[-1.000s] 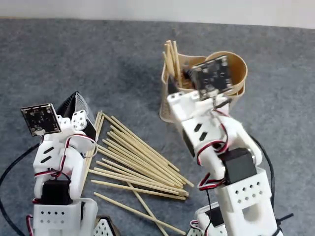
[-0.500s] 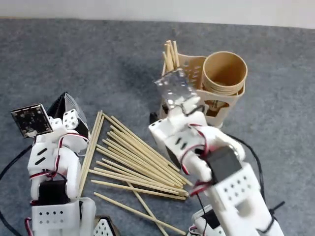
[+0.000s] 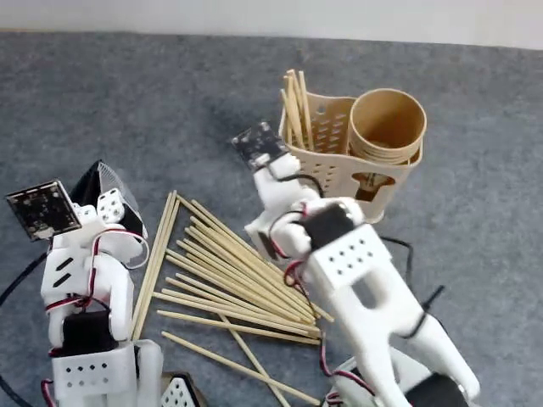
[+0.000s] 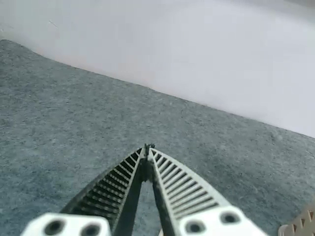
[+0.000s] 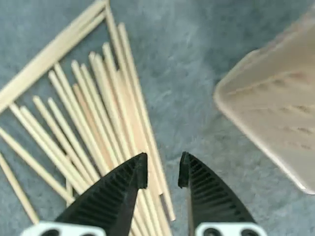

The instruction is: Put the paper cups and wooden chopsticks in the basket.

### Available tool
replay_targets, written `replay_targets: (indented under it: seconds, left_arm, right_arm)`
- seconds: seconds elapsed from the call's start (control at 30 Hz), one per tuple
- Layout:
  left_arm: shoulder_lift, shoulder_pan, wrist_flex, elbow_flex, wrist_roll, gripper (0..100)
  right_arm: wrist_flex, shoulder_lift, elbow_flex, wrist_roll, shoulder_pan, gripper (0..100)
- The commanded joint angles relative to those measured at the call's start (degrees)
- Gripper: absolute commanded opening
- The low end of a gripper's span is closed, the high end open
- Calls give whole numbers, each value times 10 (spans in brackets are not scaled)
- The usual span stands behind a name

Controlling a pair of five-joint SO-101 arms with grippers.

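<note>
**Right end effector over the loose chopsticks, beside the basket**

The loose chopsticks (image 3: 229, 271) are spread in a fan on the tabletop (image 3: 170, 93), just beside the basket (image 3: 331, 174), on its side toward the arms. The right end effector (image 5: 162, 172) is held directly above the ends of that fan nearest the basket. It is parted narrowly and nothing is gripped. The sticks below it run roughly crosswise to the line on which its fingers close, so a straight descent is judged enough for a few to be caught.

The left end effector (image 4: 147, 150) is closed on nothing and is aimed at bare tabletop, beyond the fan's far side from the basket. The right arm is therefore judged the nearer.

Paper cups (image 3: 388, 127) are stacked inside the basket, and a bundle of chopsticks (image 3: 294, 106) stands upright in its other end.
</note>
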Motion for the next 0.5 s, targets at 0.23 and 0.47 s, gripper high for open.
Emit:
replay_targets:
  seconds: [0.23, 0.47]
  left_arm:
    - [-6, -8, -11, -10, 4, 8]
    - [-6, -8, -11, -10, 4, 8]
  right_arm:
    - [-62, 157, -10, 8, -56, 118]
    - [-80, 222, -12, 55, -59, 98]
